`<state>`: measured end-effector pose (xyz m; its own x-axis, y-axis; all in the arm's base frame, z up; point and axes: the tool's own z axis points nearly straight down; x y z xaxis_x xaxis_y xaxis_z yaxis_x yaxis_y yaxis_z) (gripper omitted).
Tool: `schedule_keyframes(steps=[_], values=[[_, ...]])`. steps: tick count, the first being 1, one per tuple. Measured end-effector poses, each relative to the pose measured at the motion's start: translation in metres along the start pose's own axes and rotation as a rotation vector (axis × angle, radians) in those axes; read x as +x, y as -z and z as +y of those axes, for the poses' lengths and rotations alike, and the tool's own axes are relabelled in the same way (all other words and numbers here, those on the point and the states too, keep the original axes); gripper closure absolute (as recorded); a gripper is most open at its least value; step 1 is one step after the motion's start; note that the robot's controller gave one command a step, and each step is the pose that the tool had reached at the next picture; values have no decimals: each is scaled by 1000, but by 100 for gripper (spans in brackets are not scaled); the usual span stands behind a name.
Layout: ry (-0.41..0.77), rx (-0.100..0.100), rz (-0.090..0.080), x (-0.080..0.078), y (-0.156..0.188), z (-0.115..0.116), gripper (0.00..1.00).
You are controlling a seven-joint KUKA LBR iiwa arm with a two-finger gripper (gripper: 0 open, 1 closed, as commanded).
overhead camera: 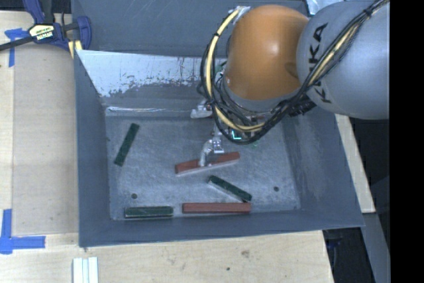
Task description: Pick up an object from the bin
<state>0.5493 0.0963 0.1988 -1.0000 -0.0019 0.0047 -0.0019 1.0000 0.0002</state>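
Although the gripper (213, 154) is down at the middle of the bin floor, right on or just above the flat reddish-brown stick (193, 168) that lies there at a slight slant, nothing is lifted: the stick looks flat on the metal, its left end sticking out clear of the tool. Whether the pincer is apart or closed on it, I cannot tell from this angle, since the wrist hides most of it. By my judgement the approach is done, while the grasp itself, the lift and the carry out of the bin are all to come.

Just beside that stick, toward the near wall, lies a short dark green stick (230, 188), tilted the other way and apart from it. Along the near edge of the floor rest a longer reddish-brown bar (216, 208) and, to its left, a dark green bar (148, 212), end to end with a gap between. Well apart, at the left of the floor, a green stick (126, 144) lies alone at a steep angle. All sit in the grey metal bin (89, 175).

Above the gripper are the rounded orange cover (265, 53) and the looped yellow and black cables (215, 69). On the grey arm (351, 76) black letters read "KUKA"; I can read no writing on the sticks.
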Motion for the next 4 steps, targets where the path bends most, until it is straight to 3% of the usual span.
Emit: schedule_keyframes(steps=[1, 2, 3, 4], values=[[-2, -1, -8, -2, 4, 0, 0], [70, -1, -14, -6, -21, -2, 0], [226, -3, -41, -20, -116, -33, 100], [226, -3, -41, -20, -116, -33, 100]])
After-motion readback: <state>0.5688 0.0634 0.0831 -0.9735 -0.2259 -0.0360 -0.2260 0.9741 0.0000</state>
